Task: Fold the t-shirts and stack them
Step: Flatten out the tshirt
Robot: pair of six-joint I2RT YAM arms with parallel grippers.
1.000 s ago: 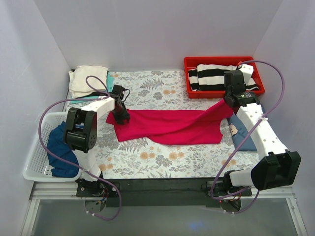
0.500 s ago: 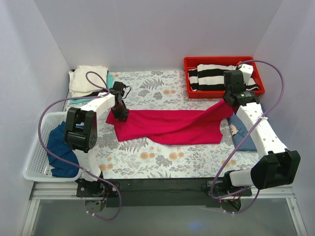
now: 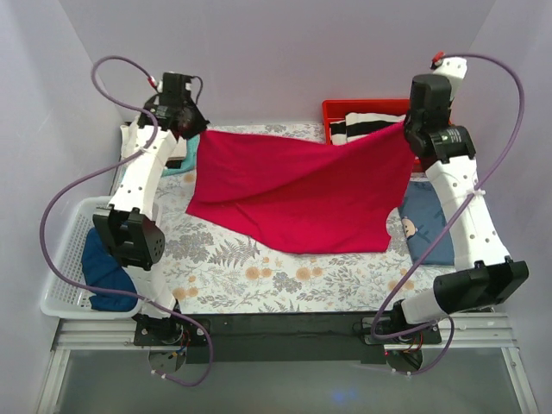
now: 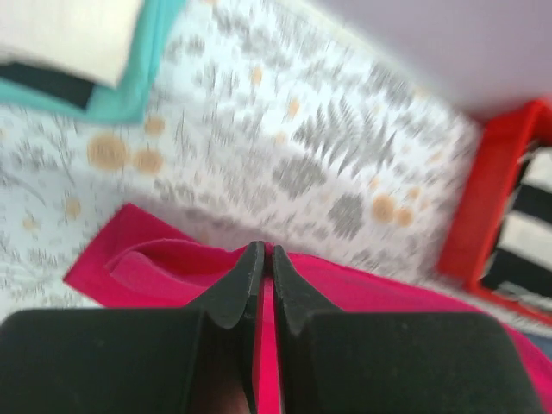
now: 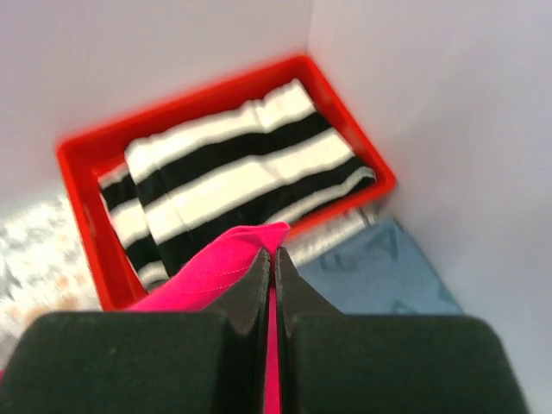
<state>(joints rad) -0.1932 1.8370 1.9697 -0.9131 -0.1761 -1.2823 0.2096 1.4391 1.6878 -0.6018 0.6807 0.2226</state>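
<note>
The crimson-red t-shirt [image 3: 293, 190] hangs spread between both raised arms, its lower edge resting on the floral table. My left gripper [image 3: 191, 131] is shut on its left corner, and the red cloth shows between its fingers in the left wrist view [image 4: 264, 345]. My right gripper [image 3: 407, 128] is shut on its right corner, seen in the right wrist view [image 5: 272, 259]. A navy tee [image 3: 103, 272] lies in the white basket. Folded cream, black and teal tees [image 4: 86, 60] are stacked at the back left.
A red tray [image 3: 335, 110] with a black-and-white striped shirt [image 5: 233, 181] stands at the back right. A blue-grey printed shirt [image 3: 431, 224] lies at the right under my right arm. The white basket [image 3: 60, 259] sits at the left edge.
Both grippers have risen and moved toward the back, lifting the red t-shirt off the table so that it hangs stretched wide between them.
</note>
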